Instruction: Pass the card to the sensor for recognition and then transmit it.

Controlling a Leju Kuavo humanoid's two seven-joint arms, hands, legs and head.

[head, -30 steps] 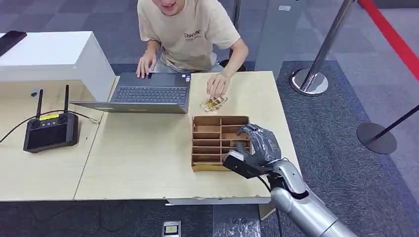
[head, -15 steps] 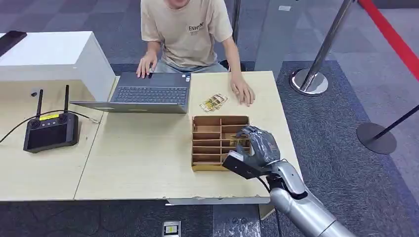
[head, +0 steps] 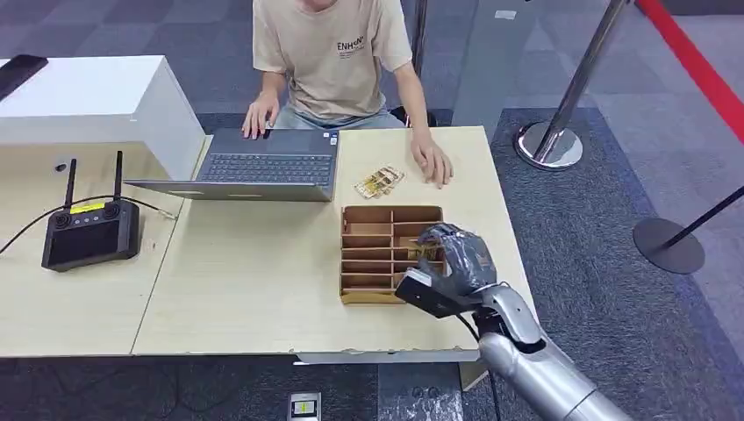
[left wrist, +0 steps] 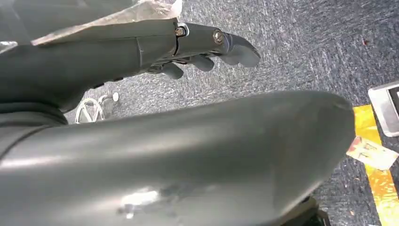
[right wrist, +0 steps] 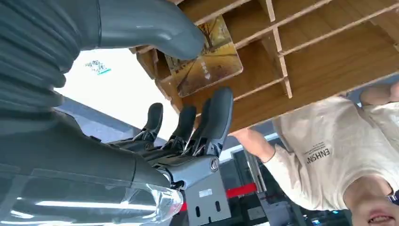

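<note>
Your card point(right wrist: 207, 63), printed with a golden picture and small white writing too fine to read, stands in a right-hand compartment of the brown divided box point(head: 373, 254) on the table point(head: 254, 281). Your right hand point(head: 456, 259) reaches into that compartment: thumb on one face of the card, dark fingers point(right wrist: 216, 117) spread apart on the other side, not touching it. Your left hand point(left wrist: 207, 47) hangs over carpet, its fingers stretched out open, holding nothing. Beyond the box more cards point(head: 379, 182) lie flat. The seated person's shirt point(head: 338, 53) reads "ENHSIN". A laptop point(head: 263, 165) sits far left of the box.
</note>
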